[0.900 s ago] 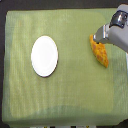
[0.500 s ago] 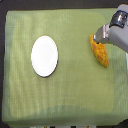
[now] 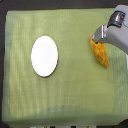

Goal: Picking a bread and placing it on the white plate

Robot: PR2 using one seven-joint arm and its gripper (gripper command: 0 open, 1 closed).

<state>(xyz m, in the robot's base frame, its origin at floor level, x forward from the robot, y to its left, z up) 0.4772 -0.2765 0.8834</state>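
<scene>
- Only the arm has visibly shifted, slightly left, since the two earlier frames: the plate and the pastry both sit where they were, as far as the coarse pictures let one judge.
- On the exterior view's left lies the white plate (image 3: 45, 56), a plain, smooth, unmarked disc that reads as slightly oval, taller than wide, resting flat with nothing on it.
- Under everything spreads a green tablecloth (image 3: 70, 95) with a fine woven, ribbed texture, covering the table nearly edge to edge; a dark background shows along the top.
- Well apart from the plate, toward the exterior view's right, lies the bread (image 3: 100, 51), an elongated golden-orange piece with a bumpy surface and tapered ends, slanting from upper left to lower right on the cloth.
- At the far right, the gripper (image 3: 99, 35) comes in from the upper corner, a boxy grey and white shell with rounded edges.
- Its tip sits at the upper end of the bread, overlapping it in the picture; whether the claw is spread or clamped on the bread cannot be told, since the fingers are blurred.
</scene>
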